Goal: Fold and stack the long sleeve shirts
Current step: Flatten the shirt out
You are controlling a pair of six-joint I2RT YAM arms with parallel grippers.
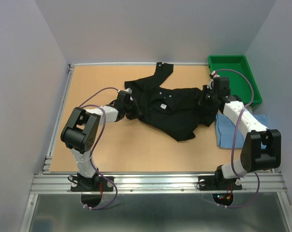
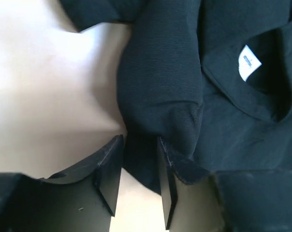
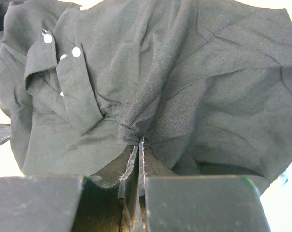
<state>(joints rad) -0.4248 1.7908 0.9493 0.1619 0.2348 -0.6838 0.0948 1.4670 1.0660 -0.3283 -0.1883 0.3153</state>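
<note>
The black shirt (image 1: 172, 104) lies crumpled across the middle of the table, with one sleeve reaching to the back edge. My left gripper (image 1: 132, 109) is at the shirt's left edge. In the left wrist view its jaws (image 2: 140, 145) stand narrowly apart, closing on a thick fold of the black shirt (image 2: 160, 72). My right gripper (image 1: 205, 99) is at the shirt's right edge. In the right wrist view it (image 3: 138, 141) is shut tight on a bunched fold of the black shirt (image 3: 184, 72). The light blue shirt (image 1: 231, 131) lies flat at the right, partly under my right arm.
A green plastic tray (image 1: 250, 77) stands at the back right corner, just behind my right wrist. Grey walls enclose the table at the back and both sides. A metal rail runs along the near edge.
</note>
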